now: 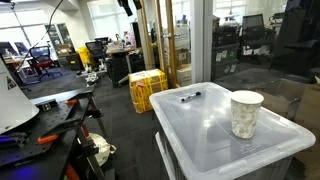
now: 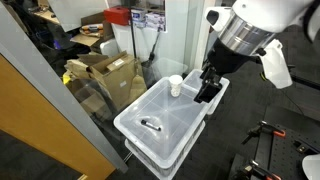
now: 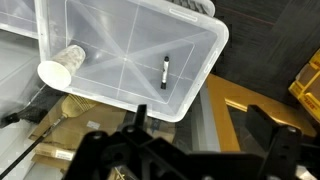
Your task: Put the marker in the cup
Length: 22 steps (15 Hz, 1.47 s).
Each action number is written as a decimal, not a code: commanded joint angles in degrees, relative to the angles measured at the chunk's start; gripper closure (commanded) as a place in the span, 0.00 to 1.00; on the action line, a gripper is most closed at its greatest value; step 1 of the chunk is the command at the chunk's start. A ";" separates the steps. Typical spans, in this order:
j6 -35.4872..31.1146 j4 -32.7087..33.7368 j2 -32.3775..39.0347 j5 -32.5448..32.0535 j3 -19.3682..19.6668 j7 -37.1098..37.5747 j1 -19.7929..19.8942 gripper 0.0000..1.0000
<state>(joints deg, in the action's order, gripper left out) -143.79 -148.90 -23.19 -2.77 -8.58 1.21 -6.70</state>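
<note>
I count one marker (image 3: 165, 72), one cup (image 3: 62, 65) and one tool (image 3: 200, 140) of mine. My desk (image 3: 120, 45) here is the ribbed lid of a clear plastic bin, and both things rest on it, well apart from each other.

In the wrist view the cup is at the lid's 9 o'clock edge and the marker lies flat toward 3 o'clock, its length running from 12 to 6. My tool comes in from the bottom of that view. Its two dark fingers are spread wide and grip nothing.

In an exterior view the cup (image 1: 246, 113) stands upright, its wide rim up, near the desk's (image 1: 200, 135) 3 o'clock side. The marker (image 1: 190, 96) lies at about 10 o'clock from it, close to the far edge.

In an exterior view my tool (image 2: 206, 92) hangs at 3 o'clock from the cup (image 2: 175, 87), high above the desk (image 2: 175, 112). The marker (image 2: 152, 125) lies at 7 o'clock from the cup, well clear of my tool. It is outside the cup, untouched.

Off the desk I see yellow crates (image 1: 147, 88) on the floor, though I cannot count them, and cardboard boxes (image 2: 105, 75) behind glass.
</note>
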 commanded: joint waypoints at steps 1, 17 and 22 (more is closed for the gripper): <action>-7.69 0.15 5.32 -3.64 -1.64 4.68 2.21 0.00; -24.36 14.20 34.86 -23.90 0.53 19.77 5.25 0.00; -22.78 22.65 44.19 -24.57 2.22 19.38 3.74 0.00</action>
<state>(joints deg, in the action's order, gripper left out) -166.92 -131.92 15.33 -25.92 -7.74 18.62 -1.50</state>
